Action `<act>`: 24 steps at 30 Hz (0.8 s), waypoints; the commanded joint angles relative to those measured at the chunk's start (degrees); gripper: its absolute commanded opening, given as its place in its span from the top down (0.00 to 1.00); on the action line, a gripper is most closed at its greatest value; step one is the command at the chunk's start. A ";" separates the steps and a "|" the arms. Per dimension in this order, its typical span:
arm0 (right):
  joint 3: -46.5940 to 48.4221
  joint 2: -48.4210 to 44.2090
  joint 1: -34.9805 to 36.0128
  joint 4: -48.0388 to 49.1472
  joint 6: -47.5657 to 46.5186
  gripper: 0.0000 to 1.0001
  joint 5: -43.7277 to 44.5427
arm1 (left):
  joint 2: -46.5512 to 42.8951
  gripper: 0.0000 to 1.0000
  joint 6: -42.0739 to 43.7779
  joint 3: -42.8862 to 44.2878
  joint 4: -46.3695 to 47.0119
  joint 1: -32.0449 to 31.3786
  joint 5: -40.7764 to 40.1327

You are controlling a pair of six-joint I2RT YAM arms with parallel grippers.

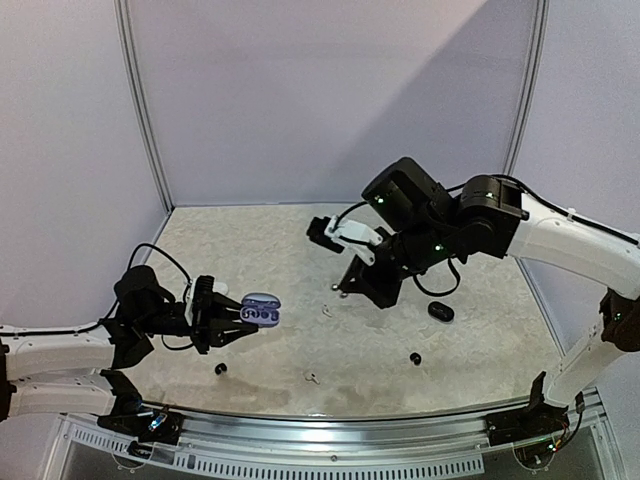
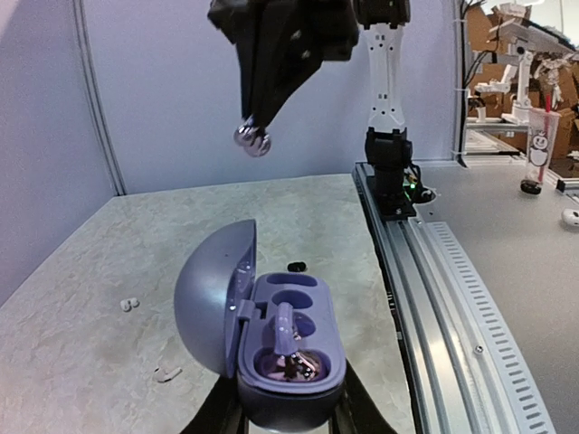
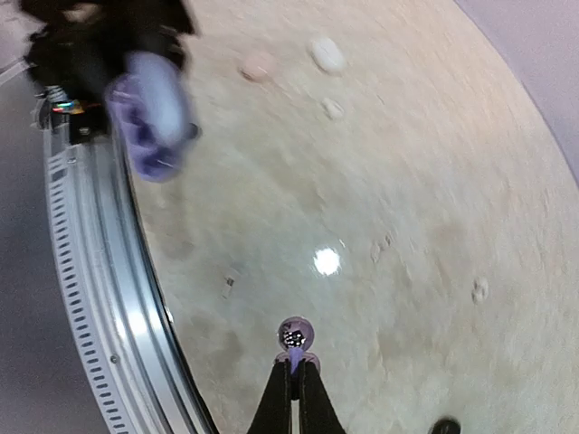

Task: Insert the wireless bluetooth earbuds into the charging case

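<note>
Right fingers (image 3: 295, 363) are seen pinched tight on a purplish earbud (image 3: 295, 336), which is gripped at the very tips and held clear of the desk (image 1: 480, 340). In the left wrist view the same earbud (image 2: 253, 138) is seen hanging from the dark fingertips, above and beyond the charging case (image 2: 289, 362). Left fingers (image 1: 238, 322) are clamped on the base of that case, which is lifted off the desk with its lid (image 2: 213, 307) swung open to the side. One seated earbud (image 2: 289, 360) is lodged in the near socket of the case (its detail is too small to be made out), and the far socket is turned up toward the camera. From above, the case (image 1: 260, 308) is seen to the left of the right fingers (image 1: 342, 291), the two being apart with bare desk between them. In the right wrist view the case (image 3: 149, 117) is blurred at the upper left, far from the gripped earbud. Two white earbuds (image 1: 327, 312) (image 1: 312, 378) are scattered on the desk between the arms. A black earbud (image 1: 220, 369) lies below the left fingers, a second black one (image 1: 414, 358) lies on the right side, and a black case (image 1: 440, 312) rests just beyond it.
</note>
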 commanded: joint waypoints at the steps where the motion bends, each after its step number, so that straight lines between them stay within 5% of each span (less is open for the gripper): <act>1: 5.96 2.45 5.65 3.17 -14.31 1.00 -8.83 | 1.28 1.00 2.15 2.91 -1.29 -0.87 4.90; 15: 20.16 14.69 10.31 0.07 -26.91 1.00 -9.86 | 2.23 1.00 4.46 4.94 -4.34 -2.03 6.55; 24: 21.00 17.78 10.32 -2.27 -28.68 1.00 -7.35 | 2.37 1.00 4.53 4.59 -4.00 -2.03 6.41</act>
